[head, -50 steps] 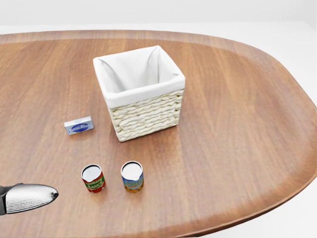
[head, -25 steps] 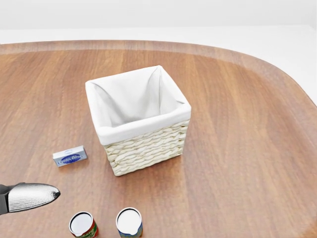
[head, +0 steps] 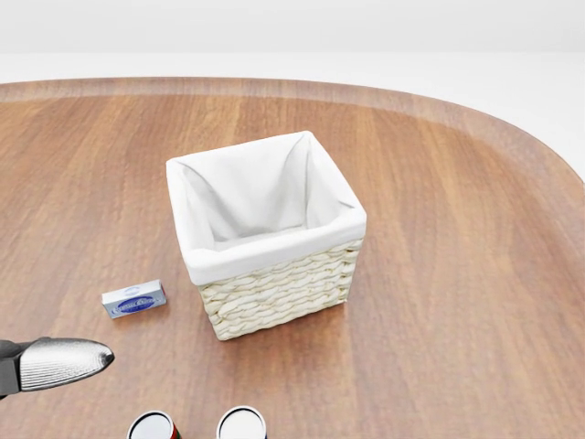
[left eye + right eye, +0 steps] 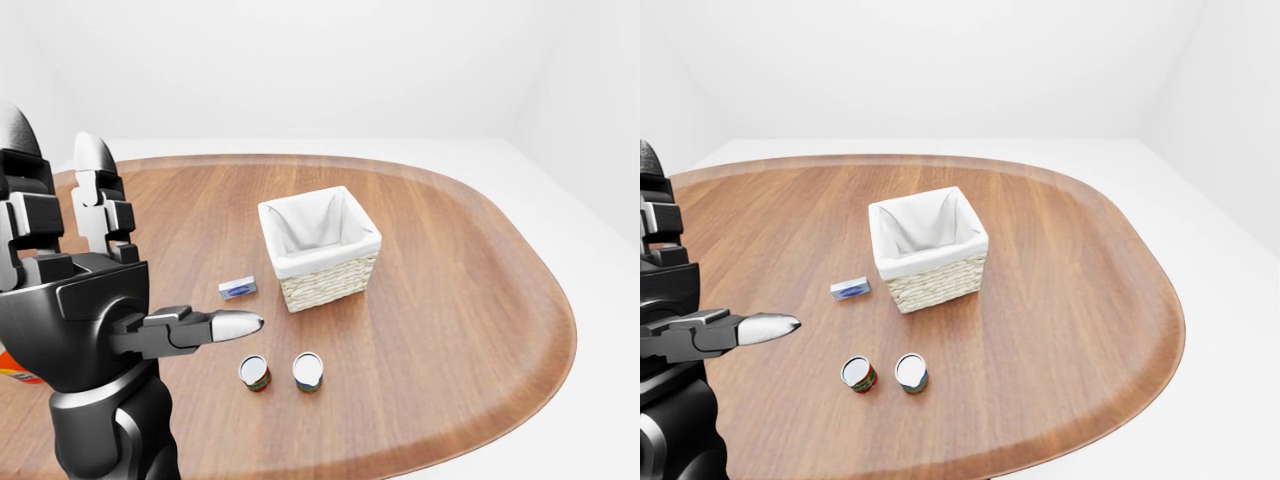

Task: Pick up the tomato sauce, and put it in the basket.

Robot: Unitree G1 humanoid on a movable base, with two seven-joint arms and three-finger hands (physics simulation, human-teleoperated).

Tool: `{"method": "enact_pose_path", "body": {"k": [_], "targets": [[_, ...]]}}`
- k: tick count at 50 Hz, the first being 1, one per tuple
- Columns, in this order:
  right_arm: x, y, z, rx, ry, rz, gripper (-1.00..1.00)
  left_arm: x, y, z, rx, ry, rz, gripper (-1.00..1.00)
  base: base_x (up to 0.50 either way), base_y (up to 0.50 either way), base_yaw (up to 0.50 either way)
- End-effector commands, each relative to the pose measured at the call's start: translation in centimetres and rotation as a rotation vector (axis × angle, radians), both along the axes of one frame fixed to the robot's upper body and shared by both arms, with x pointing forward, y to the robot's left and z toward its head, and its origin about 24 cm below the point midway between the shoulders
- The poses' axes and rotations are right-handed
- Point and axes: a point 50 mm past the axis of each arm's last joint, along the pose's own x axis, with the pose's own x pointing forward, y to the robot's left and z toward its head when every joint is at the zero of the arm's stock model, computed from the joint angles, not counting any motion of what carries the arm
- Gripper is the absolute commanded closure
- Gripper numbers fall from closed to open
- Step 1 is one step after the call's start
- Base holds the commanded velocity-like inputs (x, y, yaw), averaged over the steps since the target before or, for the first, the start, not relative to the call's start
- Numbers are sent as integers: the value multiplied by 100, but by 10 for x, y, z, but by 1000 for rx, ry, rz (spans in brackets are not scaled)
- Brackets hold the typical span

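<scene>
The tomato sauce can (image 4: 255, 373), red-labelled with a white top, stands upright on the wooden table (image 4: 460, 300), below and left of the basket. The basket (image 4: 330, 282) is pale wicker with a white cloth lining and sits mid-table. In the head view only the can's top (image 3: 154, 427) shows at the bottom edge. My left hand (image 4: 150, 250) fills the left of the left-eye view, raised and open, two fingers (image 4: 95, 190) upright and the thumb pointing right. It holds nothing and stands left of the can. My right hand is out of sight.
A second can (image 4: 308, 371) with a blue and green label stands just right of the tomato sauce. A small blue box (image 4: 238, 289) lies left of the basket. Something orange-red (image 4: 14, 368) peeks out behind my left hand at the left edge.
The camera has moved: in the head view the basket has slid down and grown larger, and both cans have dropped to the bottom edge. My thumb tip keeps its place in the picture.
</scene>
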Motion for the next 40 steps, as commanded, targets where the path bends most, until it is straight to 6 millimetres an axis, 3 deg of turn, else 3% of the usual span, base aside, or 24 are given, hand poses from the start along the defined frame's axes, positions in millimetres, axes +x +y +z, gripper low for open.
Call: {"method": "enact_pose_path", "body": {"k": [1, 8, 11, 16, 22, 28, 36, 40], "targets": [[-1, -1, -1, 11, -13, 6, -100, 0, 0, -1, 3, 3, 0, -100, 0, 0, 0], [-1, -1, -1, 5, -8, 3, -100, 5, -2, -2, 37, 21, -2, -100, 0, 0, 0], [-2, 0, 0, -1, -22, 6, -100, 6, -3, 17, 110, -80, 1, -100, 0, 0, 0], [-1, 1, 1, -6, -7, 0, -100, 15, -27, 14, 405, -42, -17, -100, 0, 0, 0], [-1, -1, 0, 4, -16, 5, -100, 14, -46, 17, 641, -59, -27, -100, 0, 0, 0], [-1, 0, 0, -1, -6, 1, -100, 38, -59, -4, 965, 93, 82, -100, 0, 0, 0], [1, -1, 0, 4, 13, -2, -100, 70, -42, -26, 1170, 360, 176, -100, 0, 0, 0], [2, 0, 0, 3, 25, -6, -100, 86, -17, -31, 1252, 499, 240, -100, 0, 0, 0]]}}
